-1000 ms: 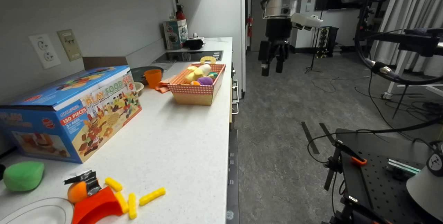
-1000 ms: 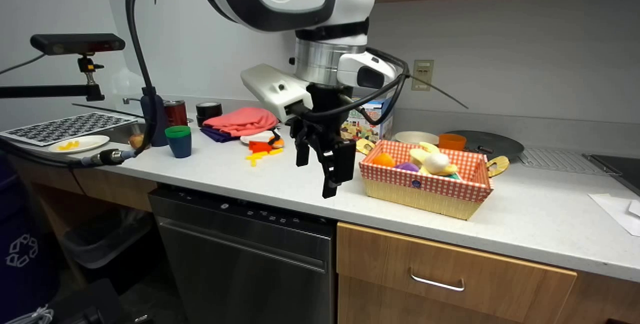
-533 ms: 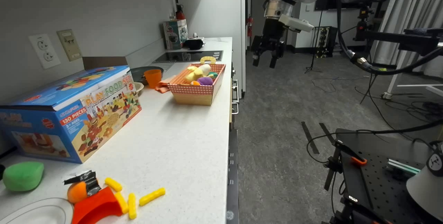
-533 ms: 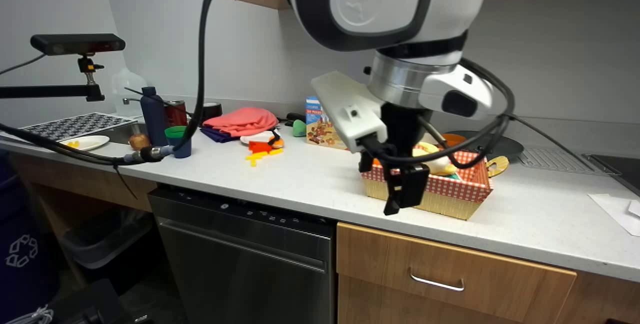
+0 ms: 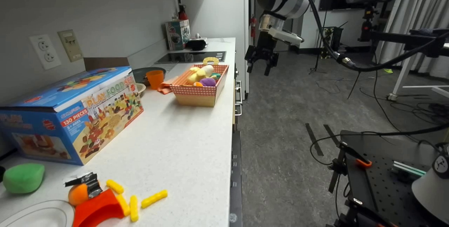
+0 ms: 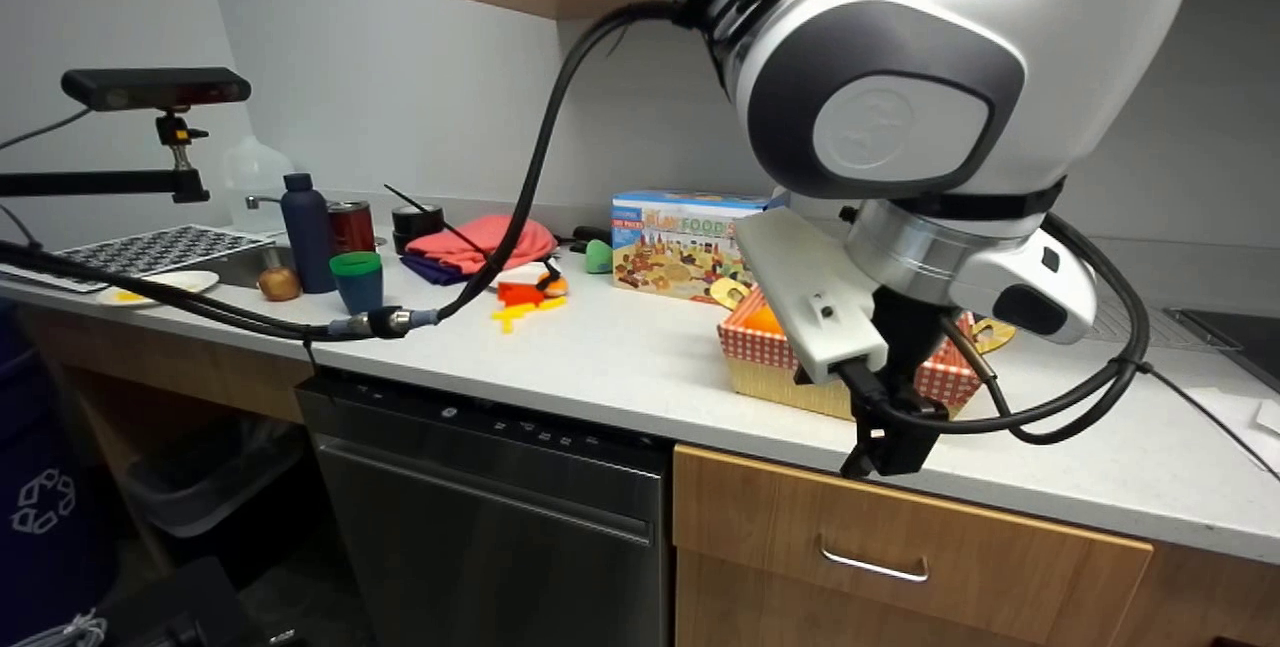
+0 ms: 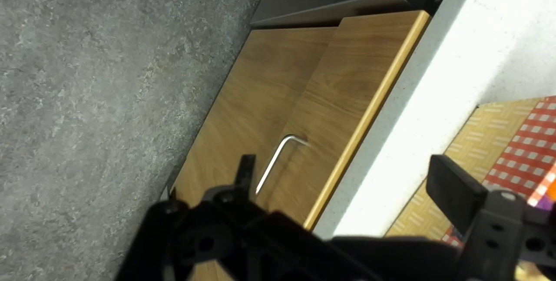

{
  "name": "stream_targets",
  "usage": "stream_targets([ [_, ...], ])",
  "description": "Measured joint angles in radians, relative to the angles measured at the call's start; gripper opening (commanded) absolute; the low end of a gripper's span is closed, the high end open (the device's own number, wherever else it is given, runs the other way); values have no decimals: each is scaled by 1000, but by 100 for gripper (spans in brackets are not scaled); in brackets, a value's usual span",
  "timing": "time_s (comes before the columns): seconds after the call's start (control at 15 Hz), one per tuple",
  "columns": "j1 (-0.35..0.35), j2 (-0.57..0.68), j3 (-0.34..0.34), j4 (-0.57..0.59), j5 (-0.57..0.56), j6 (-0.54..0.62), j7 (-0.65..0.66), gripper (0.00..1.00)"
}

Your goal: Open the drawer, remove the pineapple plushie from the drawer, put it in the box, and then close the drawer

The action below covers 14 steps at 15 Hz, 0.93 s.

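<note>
Sideways and down, the empty, wide-spread black pincer (image 5: 259,71) is being carried, the slim silver bar handle (image 6: 873,567) of the brown wooden drawer (image 6: 890,527) lying below

me: smooth white rounded arm (image 6: 1090,77), matte black two-fingered gripper (image 5: 258,70).
i wear a dark grey oval ring (image 6: 890,39) around a white oval cap (image 6: 945,127) with a faint emblem (image 6: 875,132), and a shiny silver metal collar (image 6: 905,252). i carry a boxy off-white casing (image 6: 805,285) and a thick black cable (image 6: 541,142) with a grey-and-black connector (image 6: 385,322); round holes (image 7: 535,243) dot my black linkages (image 7: 517,220).
</note>
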Motion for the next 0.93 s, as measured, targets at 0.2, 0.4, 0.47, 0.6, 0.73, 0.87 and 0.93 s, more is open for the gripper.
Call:
stream_targets([
  [0.2, -1, -11, 2, -1, -1, 0, 1, 100],
  [0.4, -1, -6, 4, -2, -4, 12, 17, 100],
  [0.47, -1, 6, 5, -4, -5, 27, 29, 100],
  [0.6, -2, 52, 6, -11, -5, 80, 48, 100],
  [0.73, -11, 119, 14, -11, -3, 143, 55, 100],
  [0.87, -27, 188, 31, -5, -2, 201, 58, 100],
  [0.93, -37, 221, 42, 1, -2, 229, 59, 100],
])
